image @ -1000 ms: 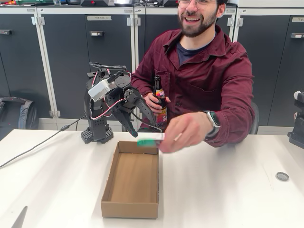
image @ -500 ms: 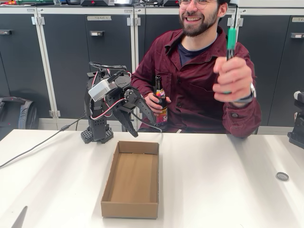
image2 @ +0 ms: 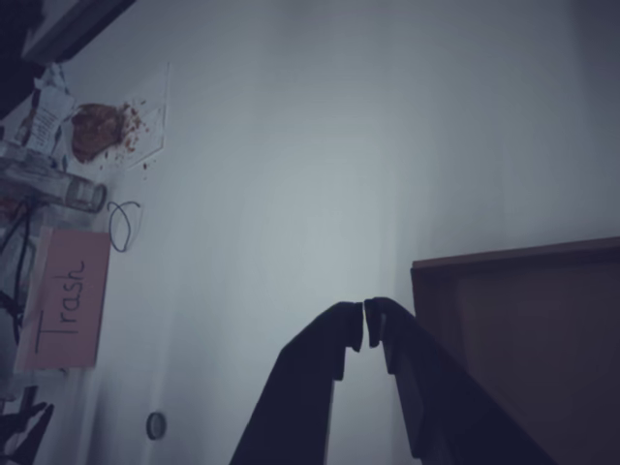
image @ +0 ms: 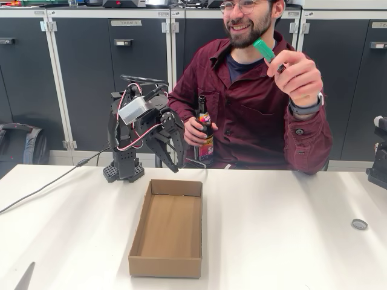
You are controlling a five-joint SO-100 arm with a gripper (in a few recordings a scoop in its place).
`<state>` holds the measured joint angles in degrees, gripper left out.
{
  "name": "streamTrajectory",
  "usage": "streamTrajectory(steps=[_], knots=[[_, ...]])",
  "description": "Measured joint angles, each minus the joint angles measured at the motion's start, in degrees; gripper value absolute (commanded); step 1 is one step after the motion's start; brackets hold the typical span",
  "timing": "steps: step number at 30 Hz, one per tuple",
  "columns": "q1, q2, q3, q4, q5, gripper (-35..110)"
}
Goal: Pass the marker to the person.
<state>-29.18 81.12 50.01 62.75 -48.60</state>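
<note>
The teal-green marker [image: 265, 49] is in the person's [image: 254, 103] raised hand, slanted, near the chin at the upper right of the fixed view. My gripper [image: 178, 166] hangs behind the far edge of the cardboard box [image: 169, 226], well below and left of the marker, shut with nothing in it. In the wrist view my gripper [image2: 366, 325] has its dark fingertips [image2: 341, 334] meeting over the white table, beside the box [image2: 523, 320].
The person's other hand holds a dark glass bottle [image: 204, 130] just right of my gripper. A small round disc [image: 359, 224] lies on the table [image: 284, 241] at the right. A cable [image: 42, 187] runs off to the left. A pink "Trash" sign [image2: 68, 295] shows in the wrist view.
The person took the marker from beside my gripper over the box, raised it, then tilted it from upright to slanted. My gripper has closed.
</note>
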Motion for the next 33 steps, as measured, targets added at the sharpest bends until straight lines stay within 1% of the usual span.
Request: streamTrajectory(steps=[3,5,8,10,11,13,18,19,20,21,24,33], knots=[[0.0,0.0,0.0,-1.0,0.6,-5],[0.0,0.0,0.0,-1.1,1.1,10],[0.0,0.0,0.0,-1.1,3.5,25],[0.1,0.0,0.0,-1.1,5.3,45],[0.3,0.0,0.0,-1.0,6.4,47],[0.7,0.0,0.0,-0.7,8.2,47],[1.1,0.0,-0.2,-0.1,8.4,46],[1.1,0.0,-0.2,0.1,8.4,38],[1.1,0.0,-0.4,0.1,8.4,14],[1.1,0.0,-0.5,0.1,8.1,-5],[0.6,0.0,-0.7,2.1,2.5,-5],[0.4,0.0,-0.7,1.6,1.6,-5]])
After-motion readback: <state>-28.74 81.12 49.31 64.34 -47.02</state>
